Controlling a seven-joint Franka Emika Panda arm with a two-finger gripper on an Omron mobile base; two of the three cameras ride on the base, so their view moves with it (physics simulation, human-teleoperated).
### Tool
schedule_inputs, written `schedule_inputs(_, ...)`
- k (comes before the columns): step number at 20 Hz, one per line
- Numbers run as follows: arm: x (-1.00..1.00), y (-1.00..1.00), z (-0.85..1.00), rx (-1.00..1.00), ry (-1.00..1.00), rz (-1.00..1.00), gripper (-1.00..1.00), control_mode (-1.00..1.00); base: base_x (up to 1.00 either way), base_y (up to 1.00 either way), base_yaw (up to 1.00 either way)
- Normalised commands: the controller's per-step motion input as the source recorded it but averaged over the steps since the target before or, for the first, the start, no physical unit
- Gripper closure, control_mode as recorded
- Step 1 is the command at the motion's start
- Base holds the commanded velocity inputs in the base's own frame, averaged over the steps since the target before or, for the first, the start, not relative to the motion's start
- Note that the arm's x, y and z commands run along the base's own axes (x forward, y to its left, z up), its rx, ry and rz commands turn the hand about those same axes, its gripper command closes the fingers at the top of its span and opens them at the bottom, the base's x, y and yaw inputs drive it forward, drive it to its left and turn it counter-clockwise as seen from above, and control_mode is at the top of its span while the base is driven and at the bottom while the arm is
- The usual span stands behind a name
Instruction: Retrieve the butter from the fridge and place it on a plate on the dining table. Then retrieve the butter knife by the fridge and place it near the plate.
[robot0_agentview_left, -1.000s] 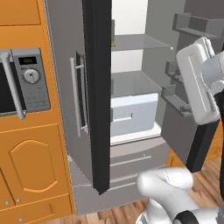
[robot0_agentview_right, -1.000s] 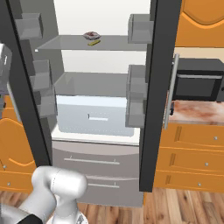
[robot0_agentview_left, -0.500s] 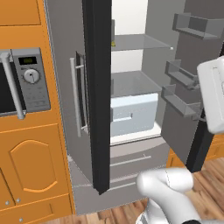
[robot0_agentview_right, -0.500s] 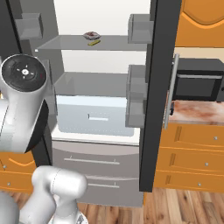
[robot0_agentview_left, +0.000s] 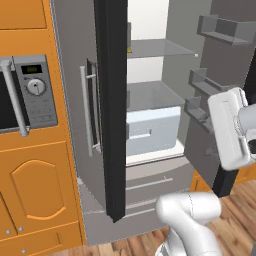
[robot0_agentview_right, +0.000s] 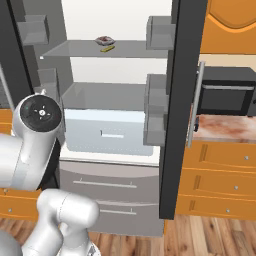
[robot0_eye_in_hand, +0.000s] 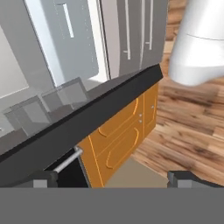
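The fridge (robot0_agentview_right: 115, 95) stands with both doors swung open, their dark edges (robot0_agentview_left: 111, 110) facing me. On its upper glass shelf lies the butter (robot0_agentview_right: 107, 48), a small pale-yellow stick, beside a reddish-brown food item (robot0_agentview_right: 104, 40); a sliver of the butter (robot0_agentview_left: 129, 50) peeks past the left door. My gripper (robot0_eye_in_hand: 113, 178) is open and holds nothing. It points down past the left fridge door's edge (robot0_eye_in_hand: 87, 122) at orange cabinets and floor, far from the shelf. The plate, dining table and butter knife are out of view.
A white crisper drawer (robot0_agentview_right: 112, 132) sits under the lower shelf, with two steel drawers (robot0_agentview_right: 107, 192) below. A grey microwave (robot0_agentview_left: 30, 92) is set in the orange cabinets to the left. To the right, a black microwave (robot0_agentview_right: 225, 92) stands on a marbled counter (robot0_agentview_right: 222, 131). Door bins (robot0_agentview_left: 200, 112) jut out by my arm.
My arm has swung down in front of the fridge, lower on the right of the left base view and into the left of the right base view. The gripper stays open.
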Motion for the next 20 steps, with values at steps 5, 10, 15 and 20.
schedule_inputs(5,0.22,0.06,-0.43,0.0,-0.01,0.0,-1.0,-1.0,0.0,0.0,0.0)
schedule_inputs(10,0.12,0.25,-0.25,0.0,-0.03,0.04,-1.0,-1.0,0.0,0.0,0.0)
schedule_inputs(15,0.17,0.26,-0.14,0.0,-0.02,0.06,-1.0,-1.0,0.0,0.0,0.0)
schedule_inputs(20,0.42,0.0,-0.01,0.0,0.02,0.01,-1.0,-1.0,0.0,0.0,0.0)
